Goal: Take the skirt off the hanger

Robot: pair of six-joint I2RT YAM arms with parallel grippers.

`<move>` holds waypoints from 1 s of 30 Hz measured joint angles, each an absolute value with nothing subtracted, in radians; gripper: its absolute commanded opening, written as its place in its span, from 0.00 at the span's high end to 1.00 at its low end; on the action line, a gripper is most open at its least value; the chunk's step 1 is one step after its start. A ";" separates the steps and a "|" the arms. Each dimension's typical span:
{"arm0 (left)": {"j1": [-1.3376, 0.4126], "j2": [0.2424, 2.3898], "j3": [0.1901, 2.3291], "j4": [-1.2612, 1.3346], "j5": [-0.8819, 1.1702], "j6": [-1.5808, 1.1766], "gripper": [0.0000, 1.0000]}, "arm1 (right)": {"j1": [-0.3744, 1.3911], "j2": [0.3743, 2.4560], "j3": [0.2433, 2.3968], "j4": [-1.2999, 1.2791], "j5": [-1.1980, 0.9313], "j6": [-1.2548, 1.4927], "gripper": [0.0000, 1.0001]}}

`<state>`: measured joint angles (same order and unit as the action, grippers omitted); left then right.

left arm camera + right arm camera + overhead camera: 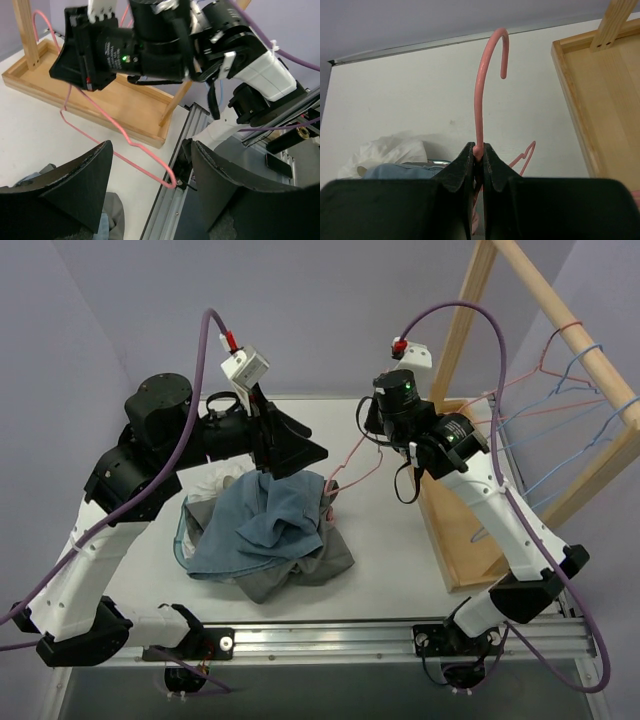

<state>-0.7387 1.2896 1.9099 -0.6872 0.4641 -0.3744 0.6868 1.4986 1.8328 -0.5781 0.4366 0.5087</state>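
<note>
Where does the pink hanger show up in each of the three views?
Top external: pink hanger at centre, just right of the clothes pile.
Left wrist: pink hanger runs diagonally from upper left to lower centre.
Right wrist: pink hanger at centre, hook up, neck pinched in the right end effector.
Shared landmark: wooden rack base.

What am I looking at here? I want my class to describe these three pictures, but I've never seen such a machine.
A robot's left arm and right arm are bolted at the near edge of a table. One picture looks down from above; the other two come from cameras on the wrists. On the table lies a pile of clothes, blue skirt on top, beside a wooden rack with wire hangers. The right gripper is shut on a pink hanger; the left gripper is open, holding nothing.
</note>
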 measured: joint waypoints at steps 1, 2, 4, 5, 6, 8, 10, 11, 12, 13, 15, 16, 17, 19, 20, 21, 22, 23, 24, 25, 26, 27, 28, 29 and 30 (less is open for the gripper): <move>-0.746 1.296 1.932 -0.698 0.462 -0.366 0.28 | 0.686 1.507 1.833 -0.587 0.445 0.506 1.00; -0.755 1.302 1.951 -0.709 0.457 -0.358 0.28 | 0.686 1.514 1.833 -0.595 0.455 0.503 1.00; -0.782 1.316 1.986 -0.738 0.434 -0.340 0.28 | 0.686 1.525 1.839 -0.612 0.474 0.498 1.00; -0.799 1.323 1.999 -0.754 0.421 -0.329 0.29 | 0.687 1.529 1.843 -0.617 0.483 0.496 1.00; -0.821 1.332 2.012 -0.777 0.403 -0.318 0.29 | 0.686 1.533 1.849 -0.620 0.489 0.495 1.00; -0.860 1.353 2.035 -0.820 0.361 -0.297 0.29 | 0.687 1.537 1.860 -0.624 0.497 0.495 1.00; -0.898 1.374 2.047 -0.861 0.306 -0.275 0.29 | 0.686 1.539 1.881 -0.638 0.506 0.495 1.00; -0.914 1.386 2.052 -0.883 0.279 -0.265 0.29 | 0.687 1.542 1.892 -0.641 0.510 0.495 1.00; -0.929 1.398 2.059 -0.905 0.251 -0.254 0.29 | 0.686 1.544 1.903 -0.645 0.511 0.495 1.00; -0.945 1.411 2.067 -0.928 0.221 -0.245 0.29 | 0.686 1.546 1.913 -0.648 0.511 0.495 1.00; -0.979 1.439 2.089 -0.970 0.157 -0.227 0.30 | 0.687 1.549 1.926 -0.652 0.513 0.496 1.00; -0.997 1.454 2.103 -0.991 0.126 -0.219 0.30 | 0.686 1.550 1.933 -0.656 0.514 0.496 1.00; -1.016 1.468 2.117 -1.008 0.094 -0.212 0.30 | 0.686 1.551 1.937 -0.658 0.516 0.496 1.00; -1.048 1.493 2.142 -1.041 0.036 -0.197 0.33 | 0.686 1.551 1.945 -0.665 0.516 0.496 1.00; -1.061 1.505 2.153 -1.058 0.007 -0.193 0.35 | 0.686 1.551 1.950 -0.668 0.516 0.496 1.00; -1.076 1.518 2.165 -1.076 -0.028 -0.187 0.40 | 0.686 1.551 1.954 -0.671 0.516 0.496 1.00; -1.083 1.525 2.170 -1.085 -0.049 -0.182 0.70 | 0.687 1.551 1.958 -0.673 0.515 0.496 1.00; -1.090 1.533 2.174 -1.096 -0.073 -0.180 0.91 | 0.687 1.551 1.962 -0.675 0.512 0.496 1.00; -1.092 1.537 2.174 -1.102 -0.093 -0.175 0.97 | 0.687 1.551 1.964 -0.675 0.508 0.496 1.00; -1.092 1.540 2.174 -1.113 -0.132 -0.172 0.98 | 0.686 1.551 1.966 -0.678 0.512 0.494 0.90; -1.089 1.541 2.175 -1.126 -0.170 -0.166 0.98 | 0.682 1.547 1.966 -0.682 0.513 0.493 0.58; -1.082 1.541 2.178 -1.127 -0.197 -0.161 0.98 | 0.677 1.542 1.966 -0.686 0.511 0.498 0.48; -1.074 1.544 2.186 -1.127 -0.217 -0.150 0.98 | 0.674 1.535 1.966 -0.685 0.503 0.492 0.40; -1.071 1.546 2.195 -1.126 -0.230 -0.142 0.98 | 0.675 1.527 1.966 -0.685 0.492 0.486 0.27; -1.069 1.547 2.201 -1.119 -0.237 -0.132 0.98 | 0.676 1.517 1.966 -0.685 0.482 0.484 0.21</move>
